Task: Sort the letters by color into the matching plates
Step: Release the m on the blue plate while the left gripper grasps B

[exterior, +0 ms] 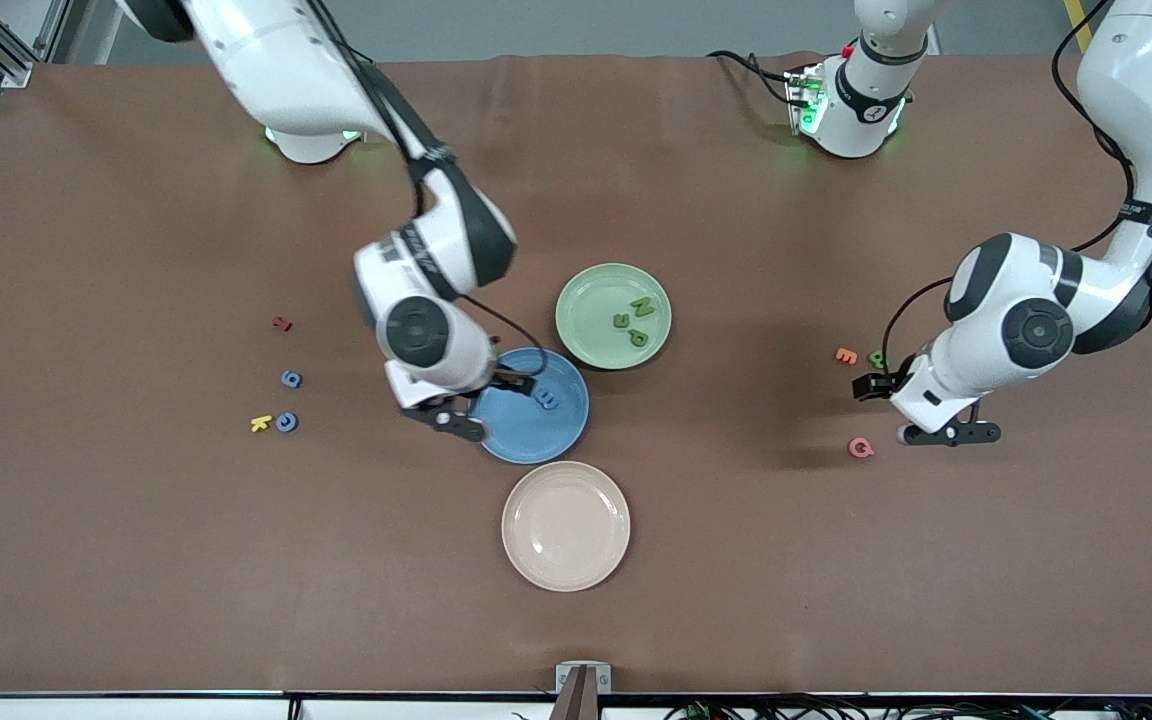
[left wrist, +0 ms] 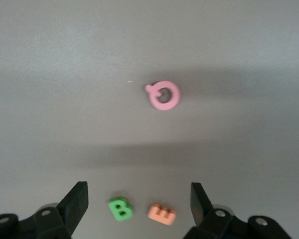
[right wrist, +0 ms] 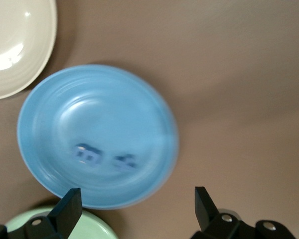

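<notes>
We have the three plates clustered mid-table: the blue plate (exterior: 533,405) under our right gripper (exterior: 476,404), the green plate (exterior: 613,315) just beside it toward the bases, and a cream plate (exterior: 566,525) that takes nothing. Our right gripper hangs over the blue plate's rim with fingers spread and empty, and two blue letters (right wrist: 103,155) lie in the dish below it, so that drop looks done. Three green letters (exterior: 632,322) sit in the green plate. Our left gripper (left wrist: 138,204) stands wide over the green B (left wrist: 120,209), an orange E (left wrist: 162,213) just beside it, so closing must avoid the E.
</notes>
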Controlling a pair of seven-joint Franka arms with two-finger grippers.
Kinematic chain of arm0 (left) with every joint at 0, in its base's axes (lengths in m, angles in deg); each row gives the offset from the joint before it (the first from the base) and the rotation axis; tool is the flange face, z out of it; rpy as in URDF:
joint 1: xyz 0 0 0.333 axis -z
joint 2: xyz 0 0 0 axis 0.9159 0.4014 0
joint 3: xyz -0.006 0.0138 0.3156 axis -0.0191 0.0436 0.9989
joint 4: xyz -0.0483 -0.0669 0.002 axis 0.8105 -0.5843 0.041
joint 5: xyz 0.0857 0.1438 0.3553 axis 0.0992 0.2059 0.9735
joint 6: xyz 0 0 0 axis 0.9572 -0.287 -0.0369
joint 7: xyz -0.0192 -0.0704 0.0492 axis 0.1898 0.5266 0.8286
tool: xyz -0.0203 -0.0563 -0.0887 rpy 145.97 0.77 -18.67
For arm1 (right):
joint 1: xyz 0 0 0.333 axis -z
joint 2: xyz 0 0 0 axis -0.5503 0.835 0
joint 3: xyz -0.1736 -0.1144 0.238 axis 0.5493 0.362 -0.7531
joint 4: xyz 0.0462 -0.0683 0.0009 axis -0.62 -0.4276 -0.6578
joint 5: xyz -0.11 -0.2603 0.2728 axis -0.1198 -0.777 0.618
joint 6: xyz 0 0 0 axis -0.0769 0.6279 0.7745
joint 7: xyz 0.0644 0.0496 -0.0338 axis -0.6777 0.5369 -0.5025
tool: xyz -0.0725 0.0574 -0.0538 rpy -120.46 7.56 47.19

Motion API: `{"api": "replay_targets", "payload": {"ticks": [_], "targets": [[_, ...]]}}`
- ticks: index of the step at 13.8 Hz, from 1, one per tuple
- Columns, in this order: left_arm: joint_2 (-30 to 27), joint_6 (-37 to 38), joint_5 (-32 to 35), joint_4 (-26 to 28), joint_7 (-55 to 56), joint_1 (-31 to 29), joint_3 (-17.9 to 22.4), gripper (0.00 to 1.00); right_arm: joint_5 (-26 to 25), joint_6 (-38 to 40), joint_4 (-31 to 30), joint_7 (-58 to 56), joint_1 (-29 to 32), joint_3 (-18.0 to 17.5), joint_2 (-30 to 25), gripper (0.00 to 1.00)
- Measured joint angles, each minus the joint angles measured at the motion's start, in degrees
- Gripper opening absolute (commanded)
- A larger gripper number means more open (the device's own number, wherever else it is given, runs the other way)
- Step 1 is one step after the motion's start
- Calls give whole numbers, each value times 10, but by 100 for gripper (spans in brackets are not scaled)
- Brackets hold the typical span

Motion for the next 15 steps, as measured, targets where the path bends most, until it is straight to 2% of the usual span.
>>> {"api": "replay_targets", "payload": {"ticks": [2, 4, 7, 10, 15], "targets": [[0, -35, 20, 40, -18, -29, 0, 86, -2, 40, -40, -96, 57, 3, -59, 100], [0, -58, 30, 74, -19, -41, 0, 80, -10, 42, -109, -202, 119, 5, -106, 100], [0, -86, 47, 108, -19, -48, 0, 73, -45, -18, -208, -333, 202, 5, -135, 100], [0, -107, 90, 137, -19, -72, 0, 65, -74, -111, -290, -349, 227, 4, -139, 99], [0, -123, 105, 154, -15, -87, -2, 64, -92, -243, -375, -349, 247, 4, -139, 98]]}}
